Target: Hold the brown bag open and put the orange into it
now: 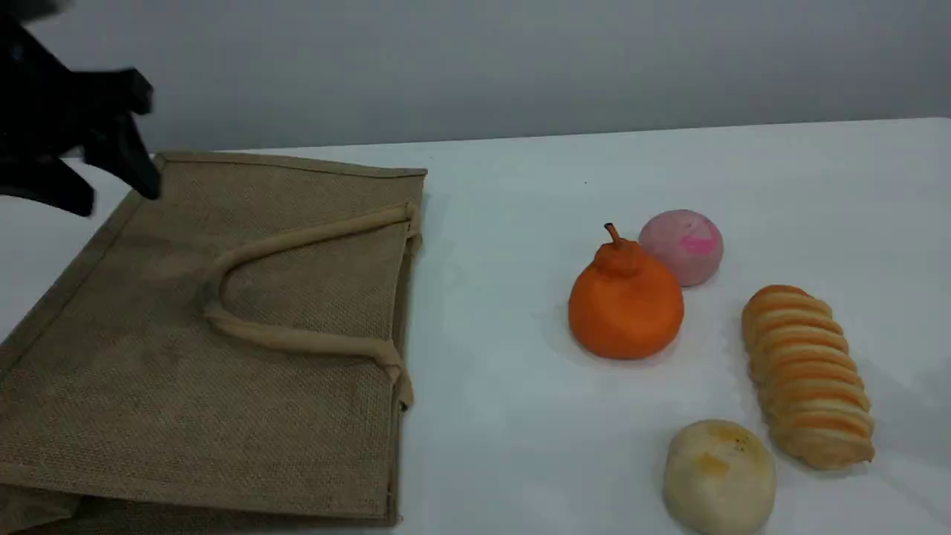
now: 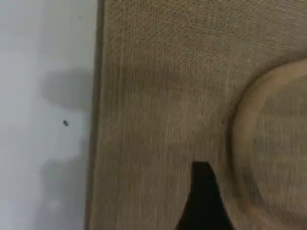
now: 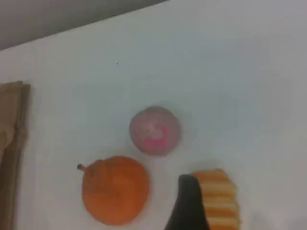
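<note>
Nearest you, the brown bag (image 1: pixel 215 334) lies flat at nine o'clock, mouth shut, its two loop handles (image 1: pixel 297 338) stacked. At three o'clock sit four foods: one pale bun (image 1: pixel 719 475), one striped bread roll (image 1: pixel 810 375), one orange (image 1: pixel 625 301), one pink ball (image 1: pixel 682 245) just behind it. Your left gripper (image 1: pixel 89 156) hangs wide open and empty over the bag's far corner; the right gripper (image 3: pixel 189 206) is open too, holding nothing. Watch out: pinch both bag layers and the mouth won't open; reaching carelessly could nudge the ball.

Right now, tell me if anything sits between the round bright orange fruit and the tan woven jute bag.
Nothing visible does. Bare white table separates the orange from the bag; the pink ball sits behind the fruit, away from the bag.
</note>
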### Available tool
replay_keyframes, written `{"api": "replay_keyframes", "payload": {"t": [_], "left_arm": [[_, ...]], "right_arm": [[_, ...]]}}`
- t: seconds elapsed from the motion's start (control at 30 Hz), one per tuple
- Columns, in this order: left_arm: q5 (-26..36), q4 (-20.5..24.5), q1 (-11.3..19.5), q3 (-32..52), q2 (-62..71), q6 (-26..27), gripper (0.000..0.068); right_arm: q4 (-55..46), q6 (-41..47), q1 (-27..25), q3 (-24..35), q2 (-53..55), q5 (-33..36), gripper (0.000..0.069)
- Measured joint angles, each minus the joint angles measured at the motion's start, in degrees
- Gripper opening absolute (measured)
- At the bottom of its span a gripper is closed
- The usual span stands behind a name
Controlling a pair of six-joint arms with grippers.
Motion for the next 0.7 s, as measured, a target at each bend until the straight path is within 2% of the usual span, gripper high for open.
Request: {"api": "replay_keyframes", "payload": {"t": [0.3, 0.7], "left_arm": [[-2.3, 0.5, -4.6, -4.9, 10.2, 1.2, 0.0451], [-3.8, -0.9, -4.7, -5.7, 16.2, 1.0, 0.0451]], "right_arm": [[-0.1, 0.0, 0.0, 0.0, 0.0, -0.1, 0.0491], [-0.1, 0.2, 0.0, 0.0, 0.0, 0.4, 0.0491]]}}
